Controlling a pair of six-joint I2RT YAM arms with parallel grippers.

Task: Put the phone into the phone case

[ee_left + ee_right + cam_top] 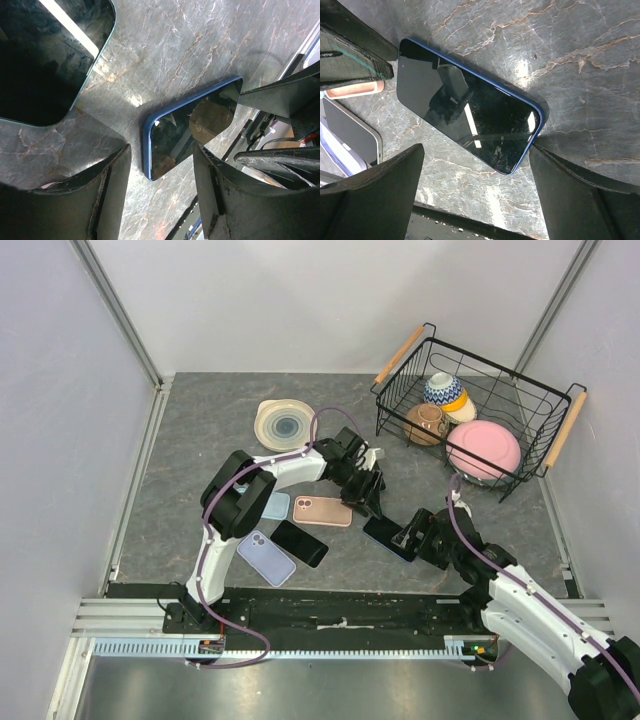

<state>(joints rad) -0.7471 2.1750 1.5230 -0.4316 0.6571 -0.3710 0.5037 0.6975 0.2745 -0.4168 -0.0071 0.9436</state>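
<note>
The phone [385,532] is dark blue with a black screen and lies face up on the marbled table [200,440]. It shows in the left wrist view [190,127] and in the right wrist view [465,117]. A pink phone case [323,511] with a camera cutout lies just left of it, and its edge [355,89] peeks out in the right wrist view. My left gripper [368,490] [162,162] is open, low over the phone's far end. My right gripper [410,535] [476,155] is open wide at the phone's near-right end, with one finger [555,175] against the phone's corner.
A black phone [300,542], a lilac phone [265,558] and a light blue one [275,505] lie left of the case. A pale plate [285,423] sits at the back. A wire basket [400,390] at the back right holds bowls.
</note>
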